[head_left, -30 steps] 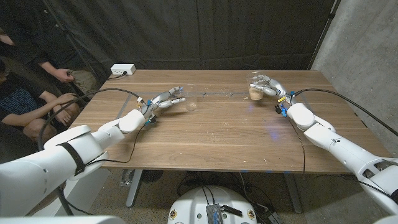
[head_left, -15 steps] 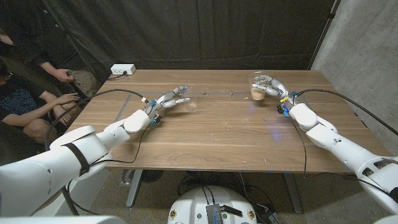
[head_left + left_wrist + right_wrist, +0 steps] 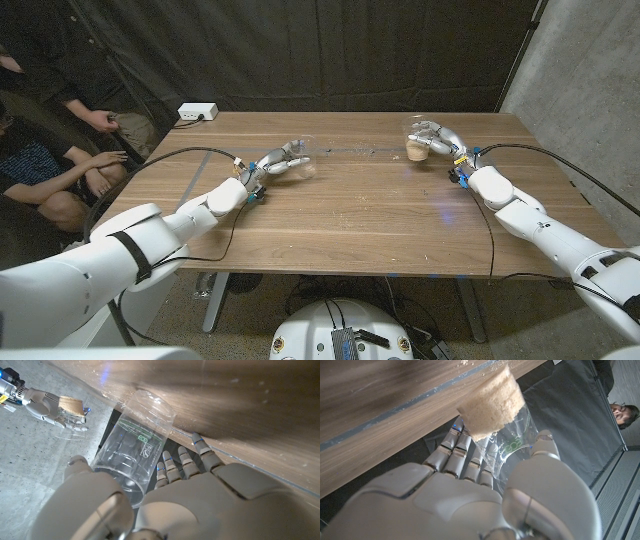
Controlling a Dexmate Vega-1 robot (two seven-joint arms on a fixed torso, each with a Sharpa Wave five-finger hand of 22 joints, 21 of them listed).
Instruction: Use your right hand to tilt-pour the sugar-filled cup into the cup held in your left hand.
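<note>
At the far left I see two seated people (image 3: 45, 160) beside the worktop (image 3: 350, 215), and a white box (image 3: 197, 112) on its far left corner. My left hand (image 3: 272, 162) has its fingers (image 3: 172, 467) open around the empty clear cup (image 3: 303, 157), which stands left of the worktop's centre. Well apart to the right, my right hand (image 3: 436, 140) has its fingers (image 3: 457, 455) closed around the sugar cup (image 3: 414, 147), with brown sugar (image 3: 487, 410) filling its base.
</note>
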